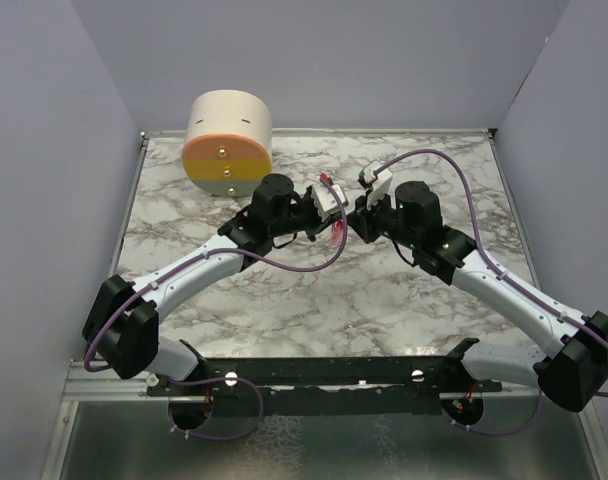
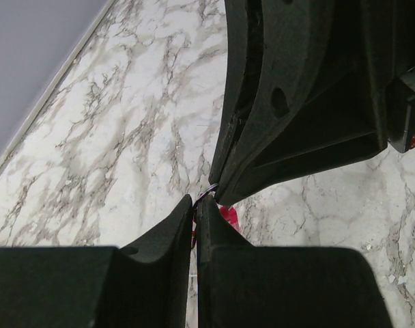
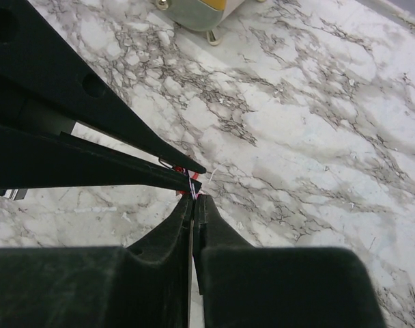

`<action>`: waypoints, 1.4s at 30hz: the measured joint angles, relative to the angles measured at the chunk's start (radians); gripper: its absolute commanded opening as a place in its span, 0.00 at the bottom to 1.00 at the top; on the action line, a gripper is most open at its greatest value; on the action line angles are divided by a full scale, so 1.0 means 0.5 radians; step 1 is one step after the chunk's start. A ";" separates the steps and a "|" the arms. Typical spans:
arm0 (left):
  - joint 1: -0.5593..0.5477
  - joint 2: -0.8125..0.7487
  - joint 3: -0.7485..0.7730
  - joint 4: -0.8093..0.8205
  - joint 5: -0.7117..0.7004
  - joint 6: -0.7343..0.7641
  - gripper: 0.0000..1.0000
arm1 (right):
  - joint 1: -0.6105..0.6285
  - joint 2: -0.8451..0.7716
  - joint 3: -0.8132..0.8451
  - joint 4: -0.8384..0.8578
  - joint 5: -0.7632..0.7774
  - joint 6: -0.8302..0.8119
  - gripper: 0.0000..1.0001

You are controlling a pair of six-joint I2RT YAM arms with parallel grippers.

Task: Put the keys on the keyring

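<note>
Tip-to-tip meeting above the table (image 1: 404,300).
Left gripper (image 2: 196,203) closed on keyring (image 1: 338,233); right gripper (image 3: 194,199) fully closed, contents indeterminate.

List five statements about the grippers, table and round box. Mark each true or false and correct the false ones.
1. The left gripper and right gripper are both shut. True.
2. Their tips meet above the middle of the table. True.
3. The round box sits at the near right. False: it sits at the far left.
4. The table is plain wood. False: it is marbled white and grey.
5. The thin wire of the keyring shows at the left gripper's tips. True.
</note>
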 measured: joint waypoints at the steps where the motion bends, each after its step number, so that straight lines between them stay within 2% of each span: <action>1: 0.000 0.001 0.000 -0.001 0.000 0.000 0.00 | -0.001 0.001 -0.001 -0.001 -0.002 0.001 0.01; 4: 0.000 0.005 0.002 -0.002 -0.002 -0.005 0.01 | -0.001 0.001 -0.001 -0.001 -0.003 0.001 0.01; 6: 0.000 0.007 0.003 0.002 -0.014 -0.019 0.11 | -0.001 0.000 -0.001 0.004 -0.002 0.002 0.01; 9: -0.002 0.007 0.004 0.014 -0.037 -0.053 0.32 | -0.001 -0.019 -0.024 0.037 0.004 0.006 0.01; 12: -0.002 0.006 0.004 0.027 -0.088 -0.093 0.42 | -0.001 -0.066 -0.066 0.057 0.018 0.013 0.01; 21: -0.002 -0.019 -0.002 0.105 -0.297 -0.205 0.45 | -0.001 -0.120 -0.079 0.124 0.089 0.034 0.01; 25: -0.002 -0.153 -0.120 0.239 -0.450 -0.287 0.47 | -0.001 -0.159 -0.134 0.182 0.134 0.056 0.01; 27: -0.002 -0.263 -0.224 0.330 -0.489 -0.340 0.51 | -0.001 -0.195 -0.188 0.223 0.153 0.074 0.01; 33: -0.002 -0.399 -0.407 0.593 -0.474 -0.471 0.53 | -0.001 -0.375 -0.475 0.552 0.190 0.127 0.01; 37: -0.005 -0.311 -0.409 0.682 -0.407 -0.533 0.53 | -0.001 -0.452 -0.610 0.760 0.198 0.152 0.01; 42: -0.031 -0.181 -0.409 0.771 -0.348 -0.582 0.54 | -0.001 -0.454 -0.623 0.934 0.199 0.181 0.01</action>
